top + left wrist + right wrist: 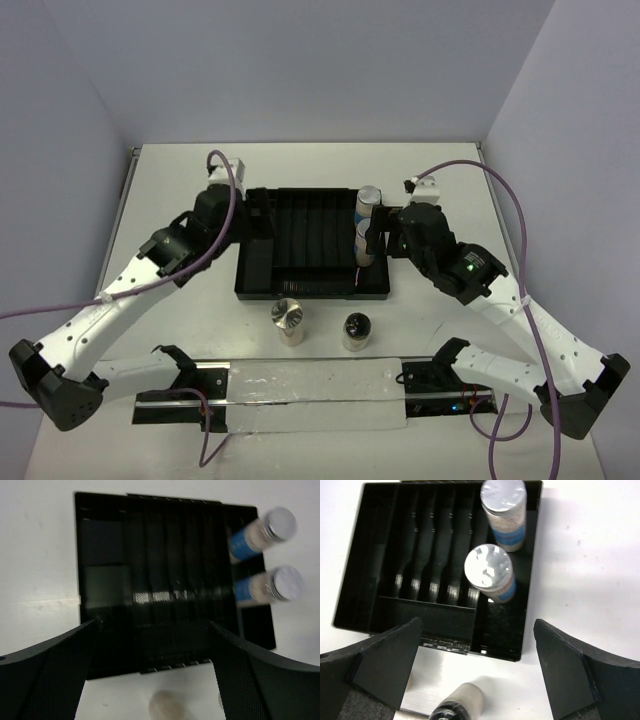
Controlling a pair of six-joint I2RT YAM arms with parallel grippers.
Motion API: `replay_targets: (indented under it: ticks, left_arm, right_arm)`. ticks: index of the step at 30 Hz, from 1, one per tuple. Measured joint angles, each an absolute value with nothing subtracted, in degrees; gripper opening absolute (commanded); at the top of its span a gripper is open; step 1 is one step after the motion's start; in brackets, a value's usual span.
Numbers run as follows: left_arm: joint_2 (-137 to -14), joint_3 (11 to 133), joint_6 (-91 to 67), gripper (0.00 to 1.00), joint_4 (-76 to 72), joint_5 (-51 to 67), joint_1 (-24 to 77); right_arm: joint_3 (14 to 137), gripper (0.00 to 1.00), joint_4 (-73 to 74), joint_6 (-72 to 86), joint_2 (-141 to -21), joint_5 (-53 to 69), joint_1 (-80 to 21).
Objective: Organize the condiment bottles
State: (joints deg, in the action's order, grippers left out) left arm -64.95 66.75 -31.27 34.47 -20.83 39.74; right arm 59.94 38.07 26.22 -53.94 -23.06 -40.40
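Top external view: a black tray (pixel 315 245) sits in the middle of the white table (pixel 180 190), with one arm on each side of it.
Right slot, far end: the far tray jar (pixel 371 203) stands upright here. It has a silver lid and a blue and white label.
Right slot, nearer part: the near tray jar (pixel 365 245) stands in the same slot, just on the near side of the first one. It also has a silver lid and a blue band.
Table by the tray's near edge: the silver-lid jar (pixel 289 321) stands upright on the table, close to the tray but not in it.
Table a bit more to the right: the dark-lid jar (pixel 357 330) stands beside the silver-lid jar, a little apart from it. Its body is whitish and its lid is dark.
Left arm: the left gripper (pixel 155 680) hangs over the left part of the tray. Its two fingers are spread wide and hold nothing.
Right arm: the right gripper (pixel 477 672) is by the right side of the tray, close to the near tray jar. Its fingers are wide apart too and hold nothing. In the right wrist view both jars in the tray are farther on than the fingertips.
Tray shape: long thin slots run down the middle, and wider boxes sit at the left side.
Near edge of the table: a pale shiny strip (pixel 315 395) lies across, between the two arm bases.
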Motion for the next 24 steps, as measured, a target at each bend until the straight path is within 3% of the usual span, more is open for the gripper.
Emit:
replay_targets:
  ticks: [6,13,24]
  left_arm:
    - [-63.77,66.54,-39.08,0.97,39.92,-23.89,59.67]
    - [-77.26,73.58,-52.41,0.98,53.91,-34.39,77.35]
    - [-83.44,76.12,-71.04,0.99,70.3,-44.11,82.74]
  right_arm:
    - [59.64,1.0,38.92,26.37,-55.96,-26.72,-40.42]
    - [59.64,1.0,38.89,26.37,-57.06,-28.76,-40.42]
    - [59.45,1.0,38.87,26.35,-57.06,-29.63,-40.42]
